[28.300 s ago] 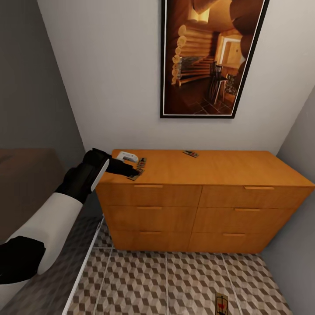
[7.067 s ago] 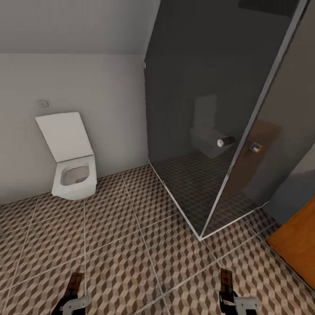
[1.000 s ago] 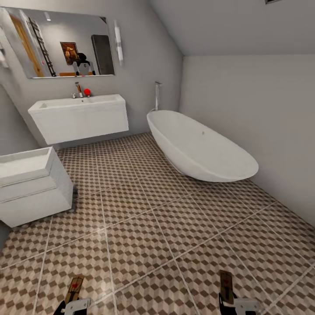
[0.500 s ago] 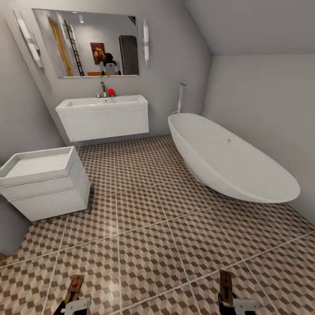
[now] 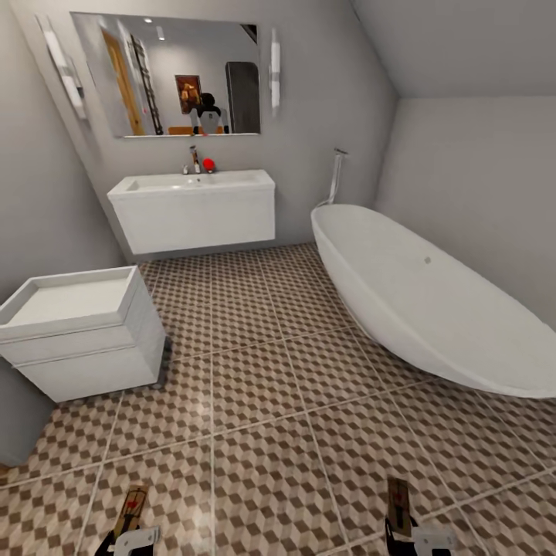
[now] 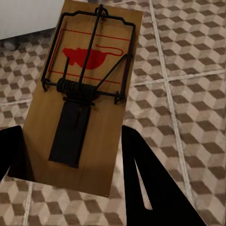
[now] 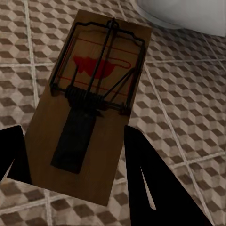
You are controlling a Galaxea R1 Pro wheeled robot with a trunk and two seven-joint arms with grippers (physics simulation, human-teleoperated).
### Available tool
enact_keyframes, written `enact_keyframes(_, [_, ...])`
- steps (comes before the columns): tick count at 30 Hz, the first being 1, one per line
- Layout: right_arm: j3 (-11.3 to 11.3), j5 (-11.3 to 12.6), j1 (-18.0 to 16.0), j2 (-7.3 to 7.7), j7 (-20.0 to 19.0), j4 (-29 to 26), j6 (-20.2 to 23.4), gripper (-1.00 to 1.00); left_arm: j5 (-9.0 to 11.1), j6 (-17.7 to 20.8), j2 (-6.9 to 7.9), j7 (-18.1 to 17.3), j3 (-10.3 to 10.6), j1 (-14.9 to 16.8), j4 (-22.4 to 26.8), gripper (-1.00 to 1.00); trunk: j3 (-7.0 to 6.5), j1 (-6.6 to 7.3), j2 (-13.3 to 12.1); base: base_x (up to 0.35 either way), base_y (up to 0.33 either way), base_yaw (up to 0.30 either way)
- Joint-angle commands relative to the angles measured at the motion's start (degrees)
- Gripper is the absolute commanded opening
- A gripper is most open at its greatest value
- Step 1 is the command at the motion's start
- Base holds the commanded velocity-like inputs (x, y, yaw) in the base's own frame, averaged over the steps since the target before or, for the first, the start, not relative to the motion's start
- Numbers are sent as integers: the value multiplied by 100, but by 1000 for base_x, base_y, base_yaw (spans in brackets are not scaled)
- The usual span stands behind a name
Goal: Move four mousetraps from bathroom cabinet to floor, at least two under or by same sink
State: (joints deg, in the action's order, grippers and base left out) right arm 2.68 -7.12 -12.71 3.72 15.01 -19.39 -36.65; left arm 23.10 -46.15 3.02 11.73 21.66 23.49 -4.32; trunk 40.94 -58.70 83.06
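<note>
The view has swung further toward the sink (image 5: 193, 205), each gripper clamping a mousetrap, left (image 6: 84, 94) and right (image 7: 92, 101), carrying them over; next, roll closer and lower them.

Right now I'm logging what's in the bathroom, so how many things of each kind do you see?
Mousetraps: 2, one in the left hand, one in the right hand
Sinks: 1
Bathtubs: 1
Mirrors: 1
Low white units: 1
Total: 6

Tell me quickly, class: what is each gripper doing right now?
Left gripper: shut on a mousetrap.
Right gripper: shut on a second mousetrap.
</note>
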Motion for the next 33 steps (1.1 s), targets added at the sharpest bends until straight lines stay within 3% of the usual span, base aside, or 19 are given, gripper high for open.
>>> enact_keyframes(1, [24,-20,-4,1,28,5,-9,-100,-7,-17,-3,53,49,7,-16,-100,4,-3,2,332,0,0])
enact_keyframes(8, [26,-23,-4,-3,29,5,-9,-100,-7,-17,-3,50,49,7,-16,-100,4,-3,2,333,0,87])
enact_keyframes(25, [26,-19,-4,-2,24,6,-9,-100,-7,-8,-3,51,51,7,-16,-100,4,-3,2,332,0,274])
enact_keyframes(33, [24,-17,-4,1,23,6,-9,-100,-7,-1,-3,50,52,7,-16,-100,4,-3,2,332,-27,59])
